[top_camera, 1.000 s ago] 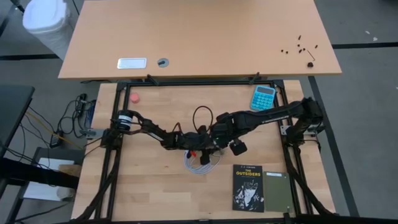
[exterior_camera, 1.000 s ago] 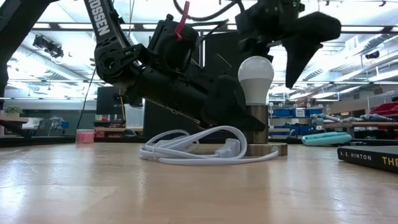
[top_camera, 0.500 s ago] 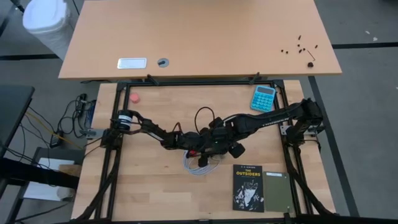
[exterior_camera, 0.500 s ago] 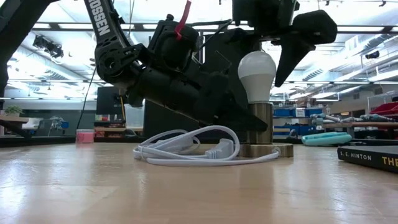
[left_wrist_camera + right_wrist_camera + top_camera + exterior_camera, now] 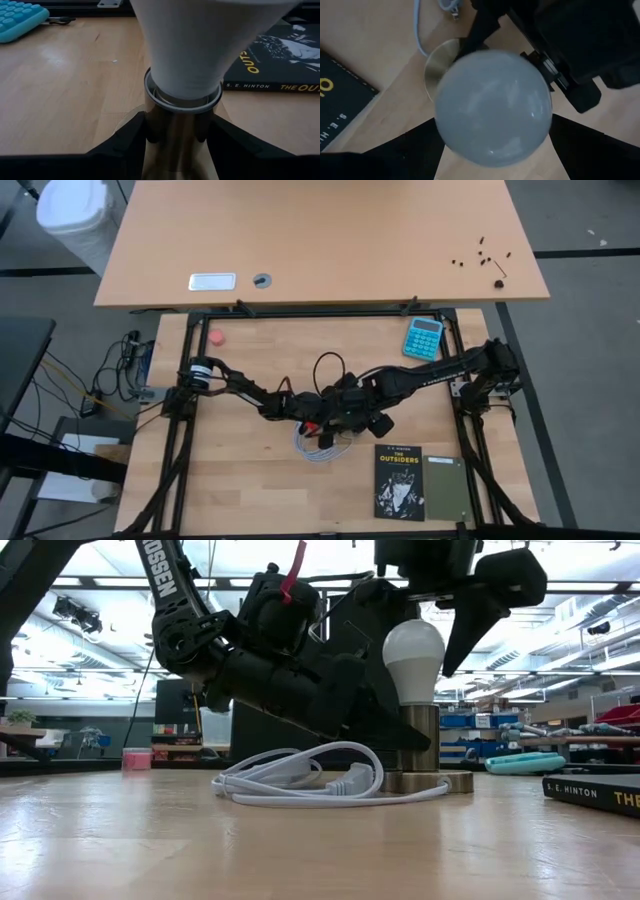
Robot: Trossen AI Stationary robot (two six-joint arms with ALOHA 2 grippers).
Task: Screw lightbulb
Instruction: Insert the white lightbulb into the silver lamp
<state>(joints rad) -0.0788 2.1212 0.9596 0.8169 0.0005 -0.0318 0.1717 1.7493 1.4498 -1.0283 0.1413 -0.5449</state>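
Observation:
The white lightbulb (image 5: 415,655) stands upright in a metal socket (image 5: 418,735), whose round base (image 5: 430,781) rests on the table near its middle. My left gripper (image 5: 182,150) is shut on the socket's column. My right gripper (image 5: 492,150) hangs open over the lightbulb (image 5: 492,105), pointing down. Its fingers stand on either side of the globe, and the low view shows a gap beside one finger (image 5: 480,615). In the high view the arms hide the lightbulb. My left gripper pinches the socket's metal column (image 5: 182,130) between its two fingers (image 5: 125,142), just below the rim that holds the lightbulb. The fingers reach in from the table's left, slanting slightly down. The socket stands upright with its base on the table.
A coiled white cable (image 5: 300,775) lies beside the socket on its near left side. A black book (image 5: 400,480) and a green notebook (image 5: 447,485) lie at the near right, a blue calculator (image 5: 423,337) at the far right, a small pink thing (image 5: 215,338) at the far left.
My right gripper has shifted a little toward the table's left, coming over the lightbulb, and has rolled about its own line; it stays open. The socket with the lightbulb has turned slightly in my left gripper's hold, and the cable has slid a little.

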